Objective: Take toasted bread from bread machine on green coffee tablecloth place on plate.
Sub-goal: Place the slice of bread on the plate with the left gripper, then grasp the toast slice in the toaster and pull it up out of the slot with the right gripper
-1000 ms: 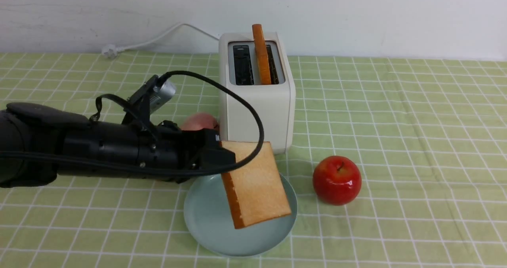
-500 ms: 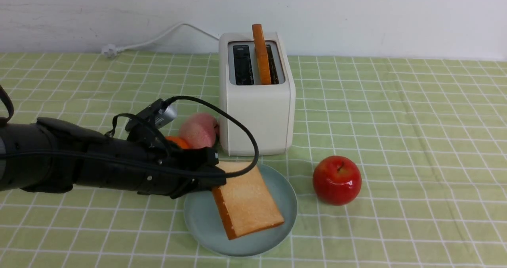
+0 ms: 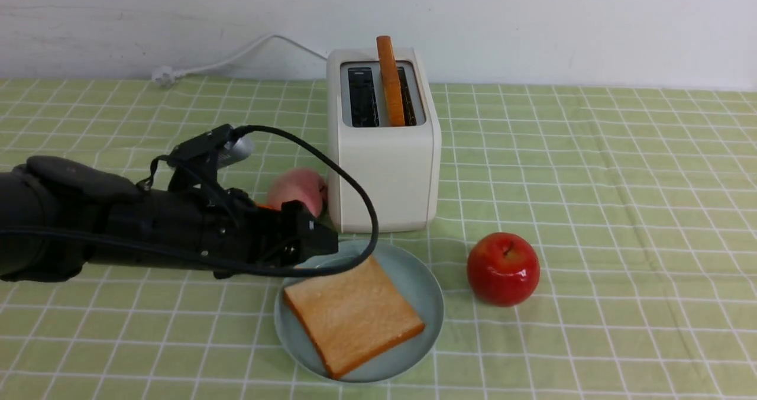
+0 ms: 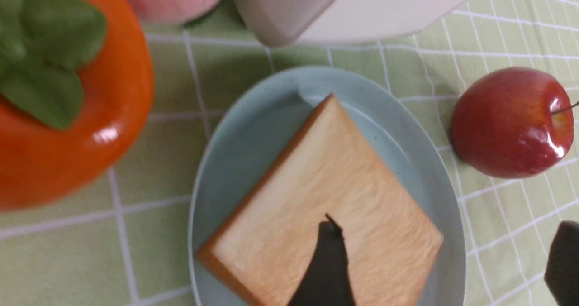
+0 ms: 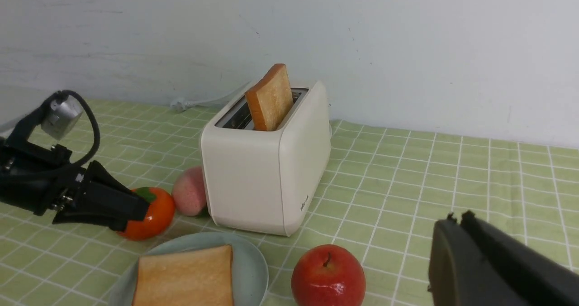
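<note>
Two slices matter here. My left tool (image 3: 322, 243) hangs over the left rim of the plate (image 3: 427, 296), jaws spread and grasping nothing, because the first slice (image 3: 353, 316) lies flat on that plate. Further right, the second slice (image 3: 390, 80) stands upright in the bread machine (image 3: 384, 175), proud of its slot, which should make for an easy pinch. My right tool (image 5: 457, 217) waits clenched and empty, well clear.

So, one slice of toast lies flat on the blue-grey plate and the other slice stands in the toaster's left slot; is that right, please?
Not quite: the other slice stands in the toaster's right slot, not the left, as the front view shows. One slice of toast does lie flat on the blue-grey plate.
</note>
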Controlling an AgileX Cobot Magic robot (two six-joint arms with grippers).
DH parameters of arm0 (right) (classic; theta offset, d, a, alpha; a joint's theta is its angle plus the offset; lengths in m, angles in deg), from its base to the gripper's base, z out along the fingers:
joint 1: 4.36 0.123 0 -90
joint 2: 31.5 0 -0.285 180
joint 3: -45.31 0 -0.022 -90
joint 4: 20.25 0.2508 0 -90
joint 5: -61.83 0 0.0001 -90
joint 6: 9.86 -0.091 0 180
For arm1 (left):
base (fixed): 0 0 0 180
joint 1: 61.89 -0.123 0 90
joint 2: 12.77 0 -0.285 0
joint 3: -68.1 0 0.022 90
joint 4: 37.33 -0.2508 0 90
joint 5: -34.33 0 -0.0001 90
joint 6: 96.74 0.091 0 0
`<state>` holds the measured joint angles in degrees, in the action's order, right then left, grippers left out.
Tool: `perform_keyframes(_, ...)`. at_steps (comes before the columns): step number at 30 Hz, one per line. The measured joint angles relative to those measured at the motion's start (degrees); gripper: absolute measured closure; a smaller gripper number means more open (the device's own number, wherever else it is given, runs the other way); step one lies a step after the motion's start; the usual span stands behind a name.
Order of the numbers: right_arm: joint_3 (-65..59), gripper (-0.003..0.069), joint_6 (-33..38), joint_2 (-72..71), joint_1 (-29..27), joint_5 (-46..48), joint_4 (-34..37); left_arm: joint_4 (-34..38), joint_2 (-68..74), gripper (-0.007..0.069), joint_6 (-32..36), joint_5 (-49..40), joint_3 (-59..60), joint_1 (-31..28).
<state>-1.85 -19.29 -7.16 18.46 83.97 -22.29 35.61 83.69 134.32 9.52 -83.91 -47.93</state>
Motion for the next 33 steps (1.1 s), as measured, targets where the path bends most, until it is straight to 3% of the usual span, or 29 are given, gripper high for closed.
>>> perform_keyframes(7,0.00,0.0657,0.00,0.00,0.00,0.00,-0.01,-2.34,-5.35,0.0021,0.00,0.15,0.00,0.00)
perform_keyframes(10,0.00,0.0657,0.00,0.00,0.00,0.00,-0.01,-4.43,-9.38,0.0079,0.00,0.15,0.00,0.00)
perform_keyframes(13,0.00,0.0657,0.00,0.00,0.00,0.00,-0.01,-7.45,-16.45,0.0238,0.00,-0.15,0.00,0.00)
perform_keyframes(14,0.00,0.0657,0.00,0.00,0.00,0.00,-0.01,-7.64,-16.45,0.0251,0.00,-0.19,0.00,0.00)
perform_keyframes(15,0.00,0.0657,0.00,0.00,0.00,0.17,-0.01,-9.39,-20.48,0.0380,0.00,-0.65,0.00,0.00)
perform_keyframes(16,0.00,0.0657,0.00,0.00,0.00,0.33,0.05,-10.37,-22.31,0.0426,0.00,-1.03,0.00,0.00)
perform_keyframes(18,0.14,0.0657,0.00,0.12,0.00,1.69,0.15,-13.24,-27.24,0.0596,0.00,-2.96,0.00,0.00)
perform_keyframes(19,0.51,0.0657,0.00,0.30,0.00,2.88,0.20,-14.45,-28.99,0.0627,0.00,-3.94,0.00,0.00)
perform_keyframes(28,12.50,0.0655,0.30,9.95,0.00,20.32,2.04,-16.31,-49.87,0.0638,0.00,-1.85,7.98,0.00)
perform_keyframes(33,16.77,0.0655,3.37,16.93,0.00,25.13,5.52,-16.08,-60.86,0.0638,0.00,0.75,15.61,0.00)
